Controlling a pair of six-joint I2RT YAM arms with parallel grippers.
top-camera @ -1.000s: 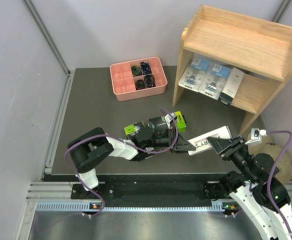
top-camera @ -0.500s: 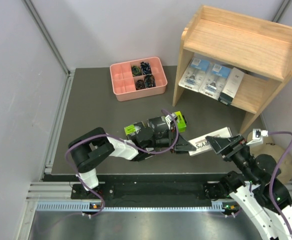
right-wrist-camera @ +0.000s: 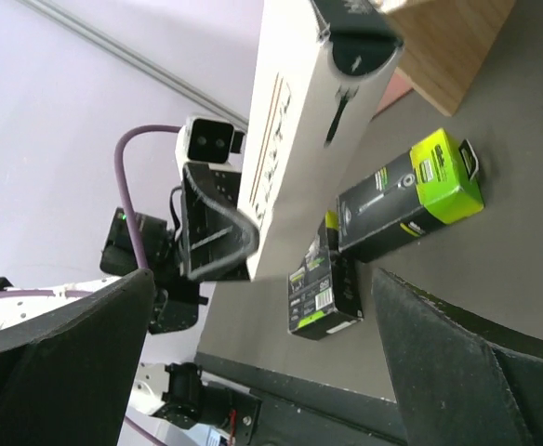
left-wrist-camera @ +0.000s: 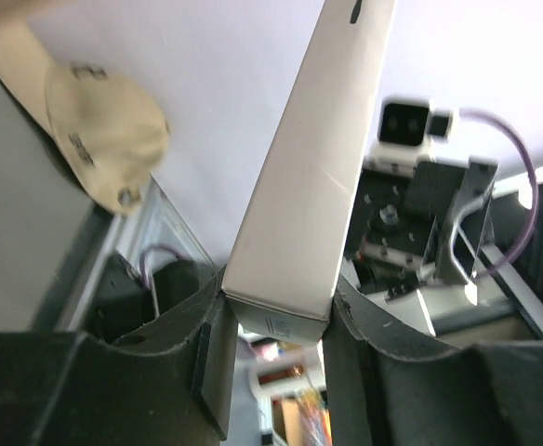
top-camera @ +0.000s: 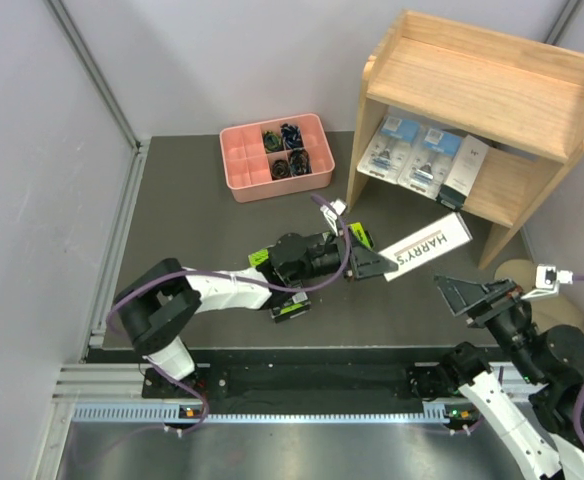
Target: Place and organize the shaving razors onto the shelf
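Note:
My left gripper [top-camera: 368,266] is shut on one end of a slim white razor box [top-camera: 428,243] marked HARRY'S, held off the mat and angled toward the wooden shelf [top-camera: 477,85]. In the left wrist view the box [left-wrist-camera: 313,177] sits clamped between the fingers of the left gripper [left-wrist-camera: 276,316]. My right gripper [top-camera: 469,296] stands open and empty, apart from the box, near the front right. Two black boxes with lime-green ends [right-wrist-camera: 409,197] [right-wrist-camera: 323,279] lie on the mat under the left arm. The shelf's lower tier holds two blister packs [top-camera: 387,148] [top-camera: 428,156] and a white box [top-camera: 465,171].
A pink divided tray [top-camera: 244,172] of small dark items stands at the back middle of the mat. The shelf's top tier [top-camera: 492,70] is bare wood. A tan cap [top-camera: 572,325] lies off the mat at the right, beside the right arm.
The right gripper opened, let go of the white box and drew back to the near right. The left arm swung the box up and toward the shelf.

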